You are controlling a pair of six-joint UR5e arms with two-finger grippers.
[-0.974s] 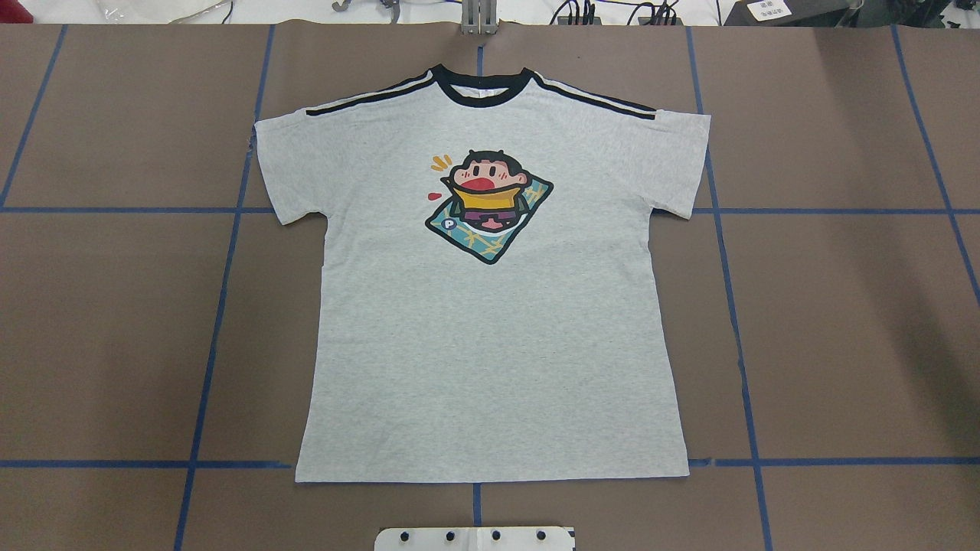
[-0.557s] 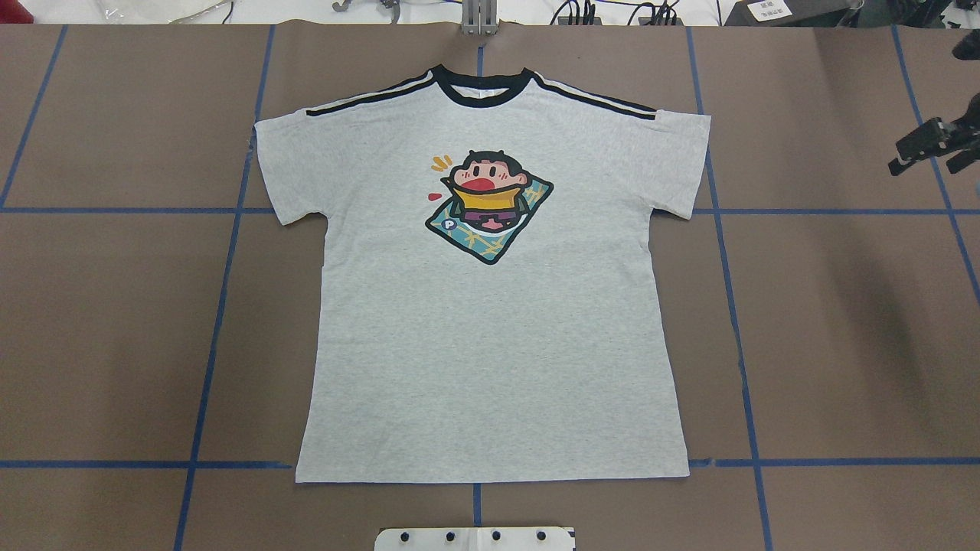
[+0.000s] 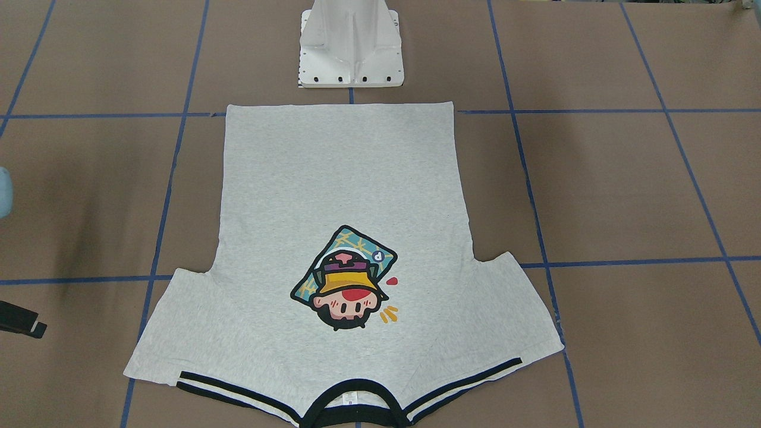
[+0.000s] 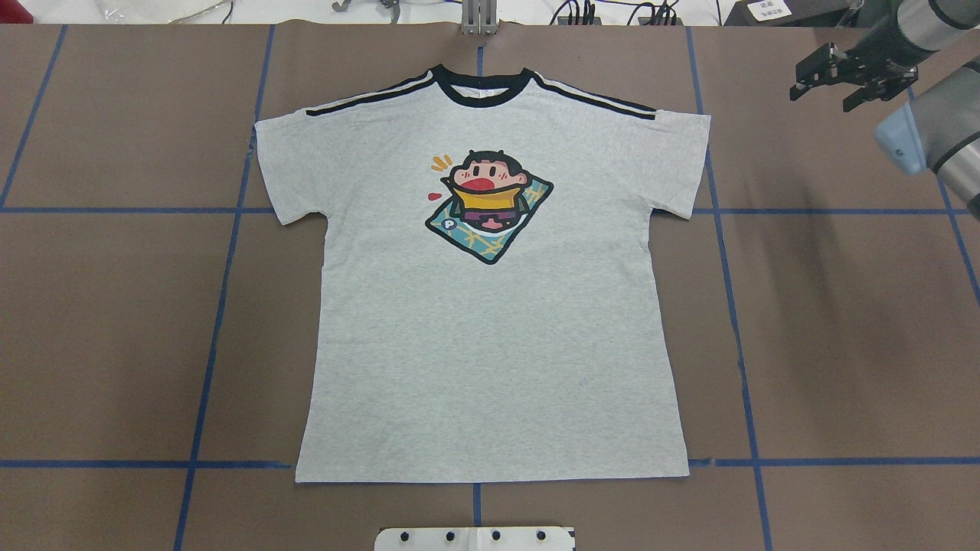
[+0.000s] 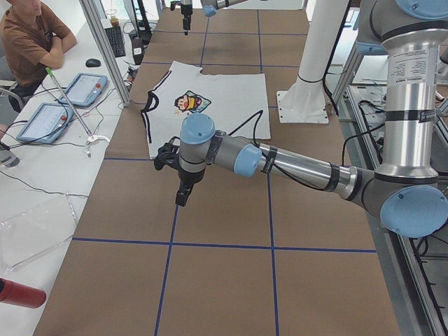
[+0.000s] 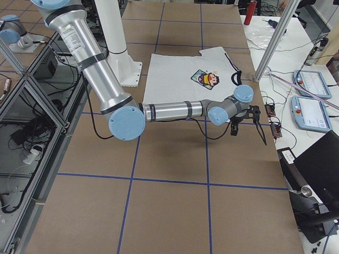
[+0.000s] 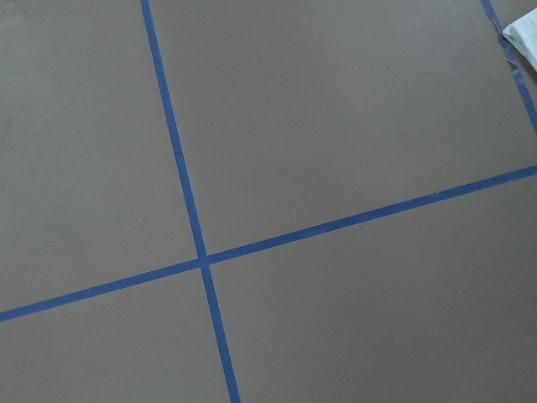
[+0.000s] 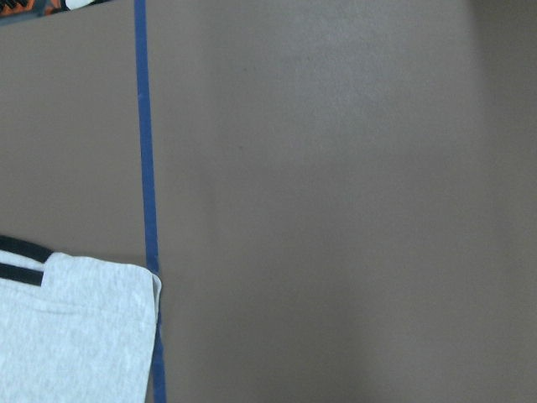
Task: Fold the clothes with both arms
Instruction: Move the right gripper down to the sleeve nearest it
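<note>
One grey T-shirt (image 4: 490, 344) lies spread flat, print up, in the middle of the brown table (image 4: 115, 321), its black neckband toward the far edge and its hem just short of the white pedestal (image 4: 475, 538). Off to its right, near the far edge and well apart from the sleeve, the right gripper (image 4: 823, 90) hangs over bare table, its fingers spread with nothing between them. The left gripper (image 5: 180, 187) hovers above the table on the other side, clear of the shirt, and its fingers are parted.
</note>
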